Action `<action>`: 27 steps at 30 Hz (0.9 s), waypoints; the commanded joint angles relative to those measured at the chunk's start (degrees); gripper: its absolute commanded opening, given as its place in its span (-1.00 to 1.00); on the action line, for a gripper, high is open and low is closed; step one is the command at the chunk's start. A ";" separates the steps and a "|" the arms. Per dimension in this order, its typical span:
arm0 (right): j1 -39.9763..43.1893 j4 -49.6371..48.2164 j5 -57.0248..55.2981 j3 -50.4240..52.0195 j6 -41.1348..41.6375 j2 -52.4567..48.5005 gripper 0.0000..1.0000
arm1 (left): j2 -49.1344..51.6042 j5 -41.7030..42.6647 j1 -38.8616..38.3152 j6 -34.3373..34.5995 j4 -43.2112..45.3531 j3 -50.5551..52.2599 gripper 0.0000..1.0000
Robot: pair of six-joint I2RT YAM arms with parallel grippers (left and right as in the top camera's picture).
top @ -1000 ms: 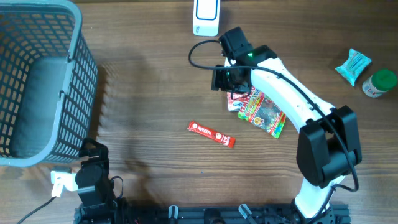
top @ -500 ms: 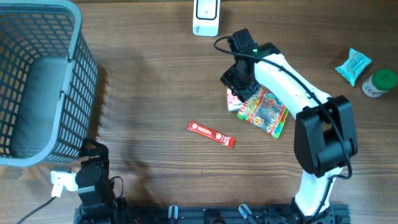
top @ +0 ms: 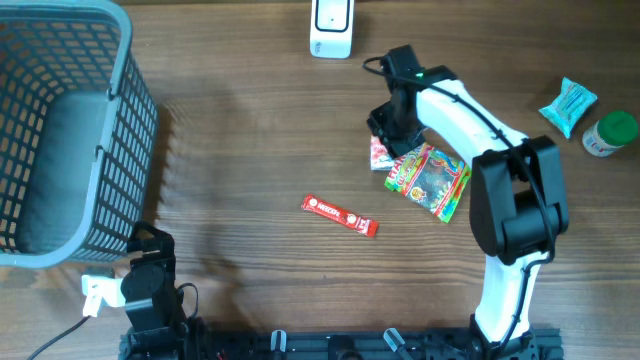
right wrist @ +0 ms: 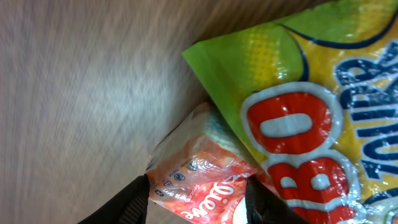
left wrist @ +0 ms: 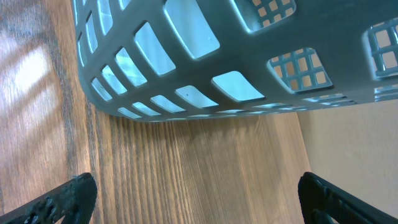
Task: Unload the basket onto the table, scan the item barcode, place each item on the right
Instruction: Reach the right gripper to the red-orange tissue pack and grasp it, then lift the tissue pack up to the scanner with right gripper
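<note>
Two arms show, and only one is at work. At far left a grey mesh basket stands by the parked left gripper, whose fingers are spread as wide as they go over bare wood and hold nothing. Next along lies a red stick sachet, apart from everything. Beyond it, at the table's far edge, is the white scanner. Right of that, the right gripper is down over a small red-orange sachet, which I take to be the item for scanning. It lies flat on the table, its right side overlapped by the corner of a green and yellow snack bag. The fingers stand partly apart, one on each side of the sachet's near end. Whether the pads already press on it I cannot tell, as the view crops them. The sachet looks light, thin and crinkly, with slick film that would buckle under a shallow pinch, so a hold across its width, clear of the bag, seems best. Well to the right sit a teal packet and a green-lidded jar
</note>
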State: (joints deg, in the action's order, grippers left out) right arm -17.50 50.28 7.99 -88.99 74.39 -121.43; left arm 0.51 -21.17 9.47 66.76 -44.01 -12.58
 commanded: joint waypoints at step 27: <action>1.36 7.45 -0.96 -8.50 7.13 -9.35 -0.31 | -0.20 -1.16 -0.04 0.13 -0.46 0.28 1.00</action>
State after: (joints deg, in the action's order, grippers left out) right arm -16.29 58.48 8.56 -96.92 80.75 -126.76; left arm 0.51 -21.17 9.47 66.76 -44.23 -12.58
